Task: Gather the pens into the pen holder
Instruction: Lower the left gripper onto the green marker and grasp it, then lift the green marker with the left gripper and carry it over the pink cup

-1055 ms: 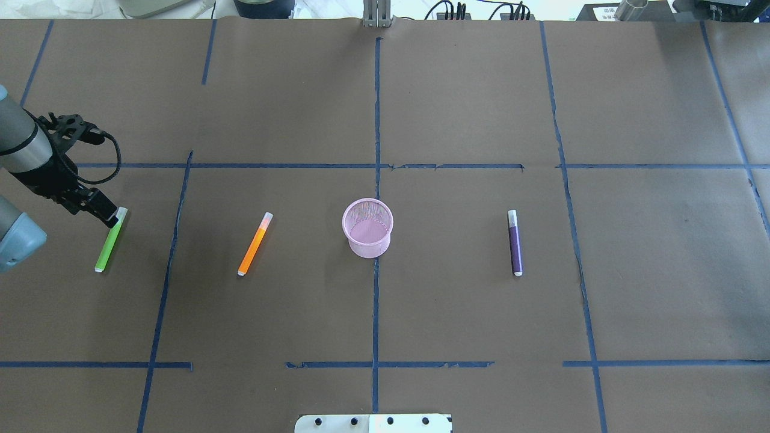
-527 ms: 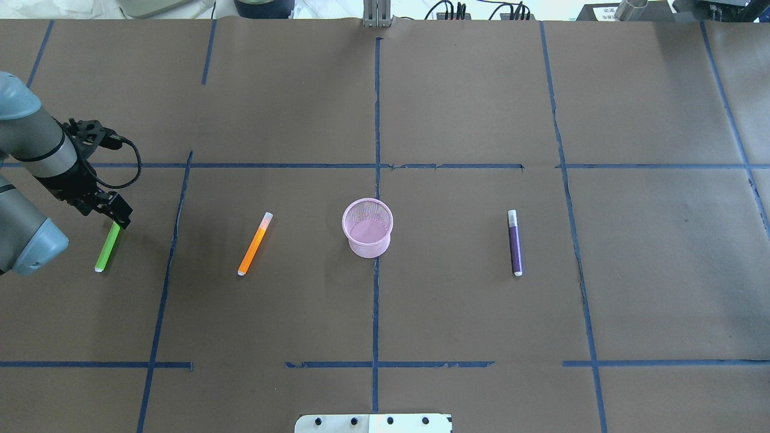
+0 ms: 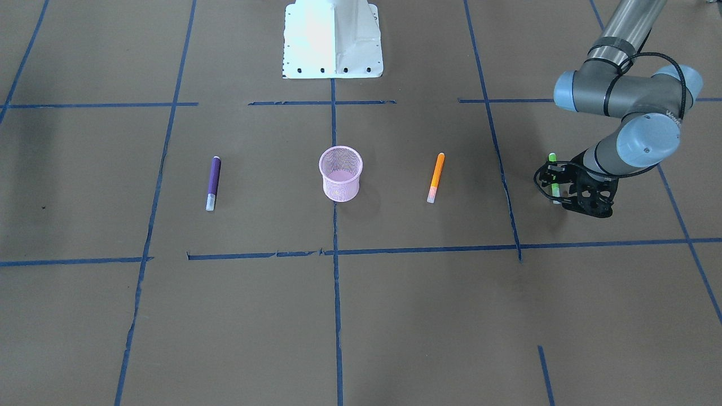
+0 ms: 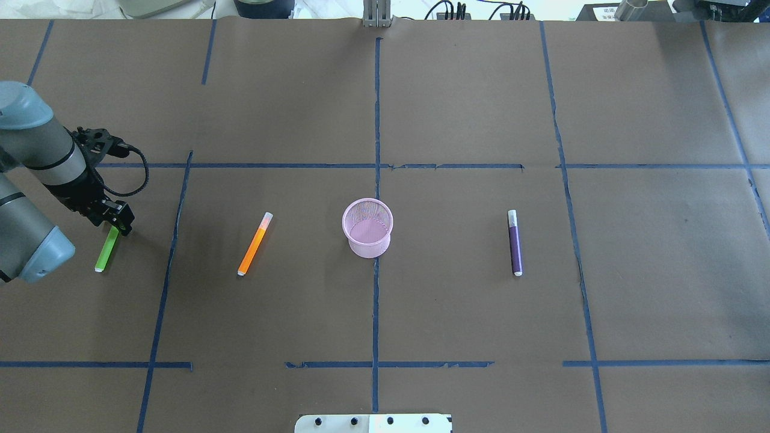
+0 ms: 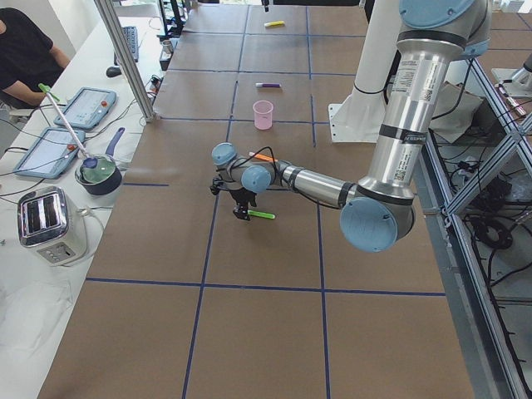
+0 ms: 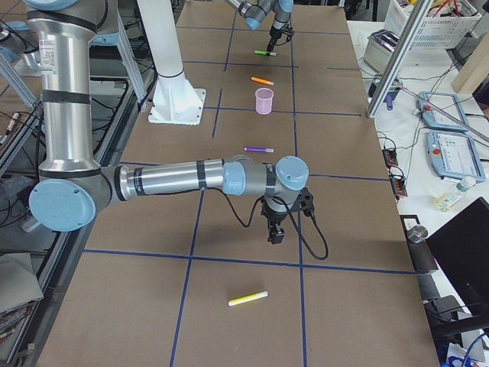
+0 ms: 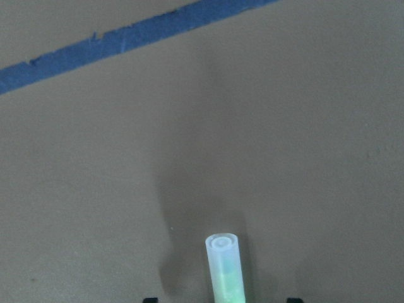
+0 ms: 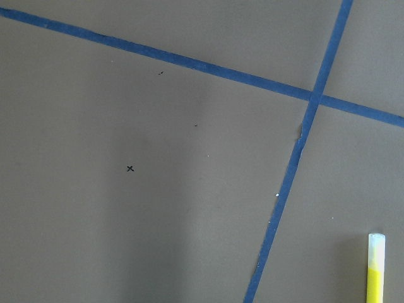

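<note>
Left hand (image 4: 122, 225) low, pointing down, spread astride cap end of green pen (image 4: 106, 252); right hand (image 6: 275, 235): empty, raised above the table; open or closed, cannot tell.

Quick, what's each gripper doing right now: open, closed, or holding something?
Left gripper: open, fingers on either side of the green pen, not clamped on it.
Right gripper: holding nothing; open or closed cannot be told from these views.

Blue tape lines (image 4: 376, 120) grid the brown paper-covered table (image 4: 469, 313). Beside its left end, a bench (image 5: 21, 274) holds a toaster (image 5: 50, 220), a lidded pot (image 5: 100, 172) and two tablets (image 5: 85, 106) near a seated person (image 5: 25, 54).
</note>
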Action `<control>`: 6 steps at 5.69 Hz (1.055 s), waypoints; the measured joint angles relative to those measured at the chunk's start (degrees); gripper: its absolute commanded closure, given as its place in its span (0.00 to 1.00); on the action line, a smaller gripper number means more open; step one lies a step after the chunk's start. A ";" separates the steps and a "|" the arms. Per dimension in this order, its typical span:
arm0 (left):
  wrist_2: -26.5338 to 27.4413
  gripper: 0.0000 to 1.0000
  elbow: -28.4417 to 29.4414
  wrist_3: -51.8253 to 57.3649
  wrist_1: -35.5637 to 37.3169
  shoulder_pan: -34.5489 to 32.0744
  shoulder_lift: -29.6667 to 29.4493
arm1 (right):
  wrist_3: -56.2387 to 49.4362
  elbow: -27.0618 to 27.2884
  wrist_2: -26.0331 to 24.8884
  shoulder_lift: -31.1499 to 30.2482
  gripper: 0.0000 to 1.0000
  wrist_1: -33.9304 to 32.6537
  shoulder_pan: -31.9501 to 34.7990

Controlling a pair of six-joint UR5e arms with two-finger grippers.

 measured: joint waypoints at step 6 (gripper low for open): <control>-0.17 1.00 -5.66 -0.12 0.05 0.21 -6.63 | 0.00 -0.32 0.07 0.47 0.00 0.04 -0.01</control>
